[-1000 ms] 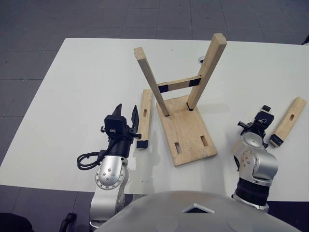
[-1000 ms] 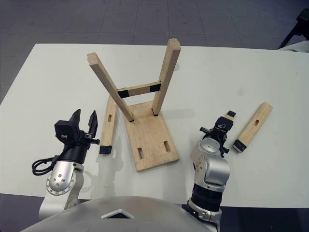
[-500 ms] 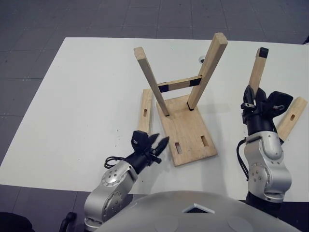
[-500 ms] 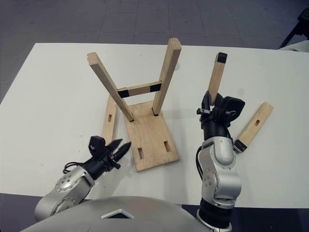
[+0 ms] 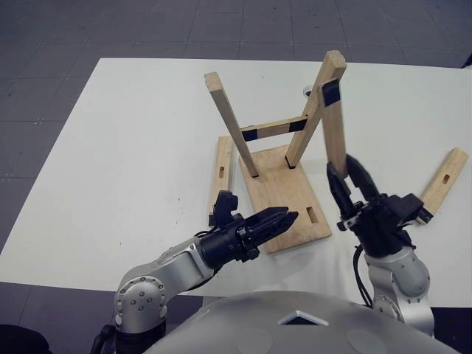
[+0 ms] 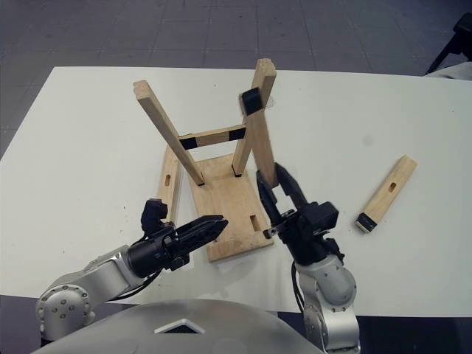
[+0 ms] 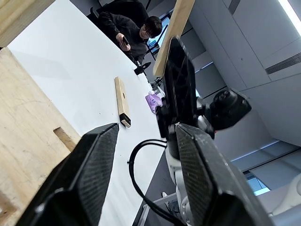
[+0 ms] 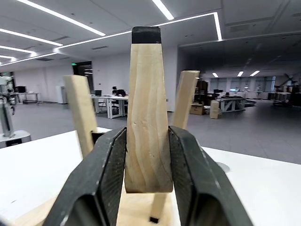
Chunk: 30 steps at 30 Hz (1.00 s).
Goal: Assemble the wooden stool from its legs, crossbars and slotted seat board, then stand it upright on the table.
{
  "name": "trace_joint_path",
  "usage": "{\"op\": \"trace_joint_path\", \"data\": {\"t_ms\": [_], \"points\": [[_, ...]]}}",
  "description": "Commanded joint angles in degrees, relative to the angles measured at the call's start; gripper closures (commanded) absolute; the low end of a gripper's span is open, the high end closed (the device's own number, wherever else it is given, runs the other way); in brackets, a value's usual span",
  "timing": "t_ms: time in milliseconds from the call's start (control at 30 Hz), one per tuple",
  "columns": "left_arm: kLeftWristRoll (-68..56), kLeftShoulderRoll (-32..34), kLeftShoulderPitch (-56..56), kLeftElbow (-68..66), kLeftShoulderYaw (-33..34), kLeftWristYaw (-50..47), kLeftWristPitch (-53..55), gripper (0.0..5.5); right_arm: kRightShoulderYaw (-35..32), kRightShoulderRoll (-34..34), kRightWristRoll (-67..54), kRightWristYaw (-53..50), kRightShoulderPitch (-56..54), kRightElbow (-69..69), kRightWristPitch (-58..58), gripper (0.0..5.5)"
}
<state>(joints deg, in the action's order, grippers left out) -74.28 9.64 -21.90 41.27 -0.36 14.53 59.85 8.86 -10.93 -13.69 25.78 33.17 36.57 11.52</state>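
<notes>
**Clerk:** Item one, the held crossbar point(image 5: 334, 125)?

**Keeper:** Pale wood, stiff, likely light. Its smooth faces could slip. It stands upright with the black end up, pinched low on its length by the right gripper point(image 5: 340, 162) over the near right part of the seat board point(image 5: 284, 192). A grip nearer mid-length would probably steady it better.

**Clerk:** The other claw?

**Keeper:** The left gripper point(image 5: 286, 218) is spread and carries nothing, hovering at the board's near edge.

**Clerk:** Receptacles?

**Keeper:** The loose legs' slots and the board's slots. The far pair hold the two standing legs point(image 5: 231, 122), joined by a crossbar point(image 5: 274, 129). The near slots point(image 5: 313, 214) are open.

**Clerk:** Loose stock?

**Keeper:** One slotted piece point(image 5: 220, 177) lies flat on the table point(image 5: 125, 147) just beside the board's left edge. Another point(image 5: 442, 181) lies well apart on the right. Both are rigid, and I judge them best taken by the long sides.
</notes>
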Motion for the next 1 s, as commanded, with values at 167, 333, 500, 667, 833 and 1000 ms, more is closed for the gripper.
{"op": "trace_joint_path", "data": {"t_ms": [167,333,500,667,833,1000], "points": [[3.08,2.12,1.66,3.01,-3.54,-2.20,-6.25,3.24,6.08,-2.54,2.82,1.66,3.70,-2.31,3.77,4.18],[12.98,2.45,2.75,6.88,-6.98,-1.62,-13.77,3.24,8.80,-3.50,3.76,1.58,4.48,-3.21,4.15,4.18],[19.10,2.59,2.26,7.14,-10.32,-1.52,-18.52,3.24,10.84,-6.44,3.49,3.36,5.63,-3.06,4.09,4.18],[24.07,2.90,2.33,6.09,-11.89,-2.08,-21.35,3.24,10.84,-8.00,2.37,3.34,6.21,-2.98,3.65,4.18],[23.29,2.15,2.59,4.77,-11.13,-2.99,-21.98,3.24,11.44,-8.65,2.54,3.24,6.38,-4.78,3.94,4.18],[14.25,0.50,2.57,3.53,-8.96,-7.21,-19.73,3.83,11.05,-8.84,2.53,3.17,5.92,-6.34,4.51,4.18]]}}
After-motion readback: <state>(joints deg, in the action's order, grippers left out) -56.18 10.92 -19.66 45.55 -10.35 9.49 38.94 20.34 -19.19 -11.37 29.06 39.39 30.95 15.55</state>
